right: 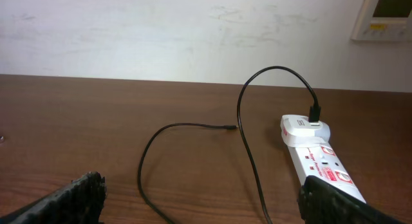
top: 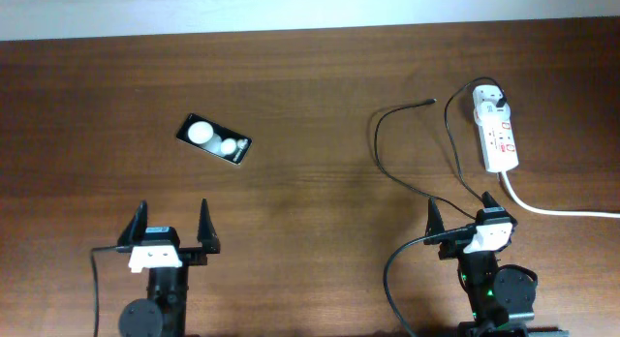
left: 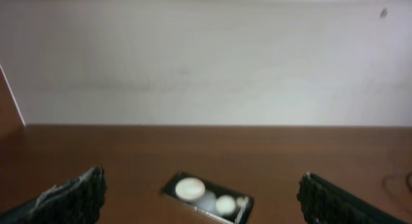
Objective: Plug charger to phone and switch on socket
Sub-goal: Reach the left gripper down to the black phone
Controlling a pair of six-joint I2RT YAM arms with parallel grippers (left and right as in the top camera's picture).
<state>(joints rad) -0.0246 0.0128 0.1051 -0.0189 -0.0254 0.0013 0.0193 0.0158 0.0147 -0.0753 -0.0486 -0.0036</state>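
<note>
The black phone (top: pixel 214 139) lies flat at the left centre of the table, screen up with white round shapes; it also shows in the left wrist view (left: pixel 207 197). The white power strip (top: pixel 495 129) lies at the far right, with the charger's white plug (top: pixel 487 98) in its far end. The thin black charger cable (top: pixel 387 168) loops left, its connector tip (top: pixel 430 102) free on the table; the cable also shows in the right wrist view (right: pixel 248 147), as does the strip (right: pixel 315 156). My left gripper (top: pixel 167 229) and right gripper (top: pixel 465 212) are open and empty near the front edge.
The strip's thick white cord (top: pixel 557 211) runs off the right edge. A pale wall (right: pixel 193 31) stands behind the table's far edge, with a white wall panel (right: pixel 385 15) at upper right. The right arm's own black cable (top: pixel 392 279) curls near its base.
</note>
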